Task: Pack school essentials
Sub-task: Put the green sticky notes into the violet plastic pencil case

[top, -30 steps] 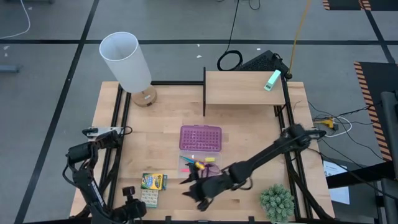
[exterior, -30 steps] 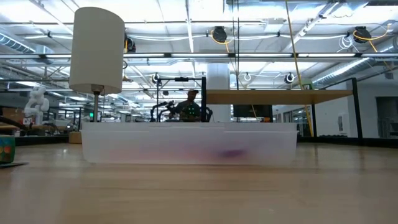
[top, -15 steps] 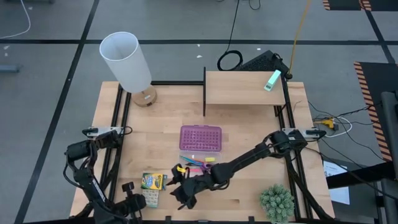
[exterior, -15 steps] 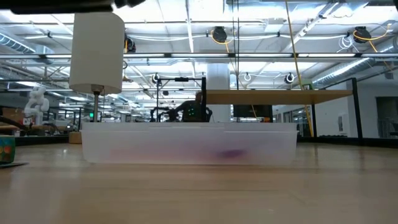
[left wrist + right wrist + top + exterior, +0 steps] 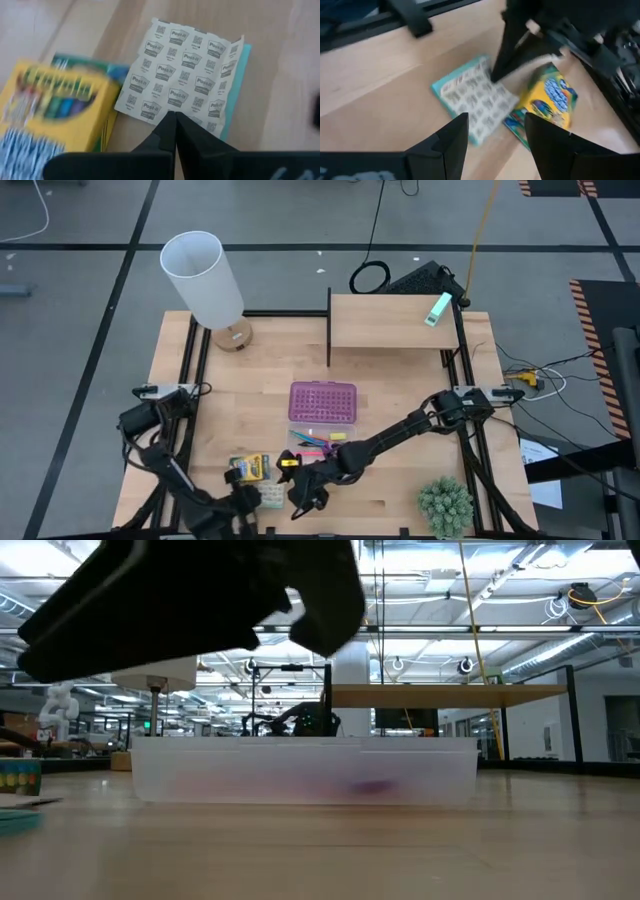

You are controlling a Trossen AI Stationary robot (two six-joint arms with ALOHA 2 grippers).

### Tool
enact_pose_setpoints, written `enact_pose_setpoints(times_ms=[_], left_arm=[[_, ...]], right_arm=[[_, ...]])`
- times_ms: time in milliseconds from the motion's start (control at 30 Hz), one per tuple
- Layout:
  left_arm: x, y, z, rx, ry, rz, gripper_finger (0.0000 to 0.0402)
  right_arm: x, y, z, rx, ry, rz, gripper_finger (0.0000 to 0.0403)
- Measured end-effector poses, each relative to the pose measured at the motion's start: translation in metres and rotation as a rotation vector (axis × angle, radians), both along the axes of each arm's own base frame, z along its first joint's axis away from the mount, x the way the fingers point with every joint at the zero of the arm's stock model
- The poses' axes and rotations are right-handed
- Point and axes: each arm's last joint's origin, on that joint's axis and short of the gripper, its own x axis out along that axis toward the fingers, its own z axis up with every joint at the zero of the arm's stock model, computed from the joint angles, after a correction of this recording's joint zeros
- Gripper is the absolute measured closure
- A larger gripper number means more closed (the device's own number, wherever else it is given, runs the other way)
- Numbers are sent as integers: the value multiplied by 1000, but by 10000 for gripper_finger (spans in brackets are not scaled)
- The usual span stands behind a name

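The left gripper (image 5: 243, 498) is down low over the near left part of the table (image 5: 400, 390), its arm bent in from the left edge, and its two fingers (image 5: 172, 131) are pressed flat together with nothing between them, tips right over the near edge of the pale patterned pack (image 5: 186, 86). The right gripper (image 5: 300, 492) reaches in on a long diagonal from the right side, arm stretched nearly straight, ending just right of the left one. Its fingers (image 5: 451, 134) stand clearly apart and empty, looking down on the same pack.

The pack lies flat on the wood with a teal backing peeking out along one side, and the yellow-green crayon box (image 5: 247, 468) sits right beside it, touching or overlapping one corner, can't tell which. From above the pack is only partly covered by the left gripper. The box lies flat too, long axis running roughly left to right.

Further back in the middle is the purple studded-lid clear case (image 5: 322, 402), and the pens (image 5: 315, 443) and other small bits lie in a jumble inside its clear tray, partly under the right arm, too small to sort out. In the low view a big dark blurry arm (image 5: 190, 600) blocks the upper left
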Motion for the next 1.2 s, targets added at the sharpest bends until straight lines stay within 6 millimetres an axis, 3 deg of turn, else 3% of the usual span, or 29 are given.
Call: enact_pose_setpoints(times_ms=[233, 433, 767, 933, 1200], left_arm=[[32, 24, -1, 47, 76, -29, 392], [45, 35, 3, 50, 143, -101, 399], [46, 52, 52, 54, 91, -165, 398], [53, 57, 50, 92, 72, -181, 394], [67, 56, 18, 55, 158, -174, 393]], right_arm=[[-12, -5, -30, -69, 52, 52, 216], [-20, -10, -45, -132, 75, 30, 216], [-25, -6, -48, -181, 56, 17, 216], [-25, -2, -47, -193, 24, 30, 216], [-22, -1, -45, -262, -39, 139, 216]])
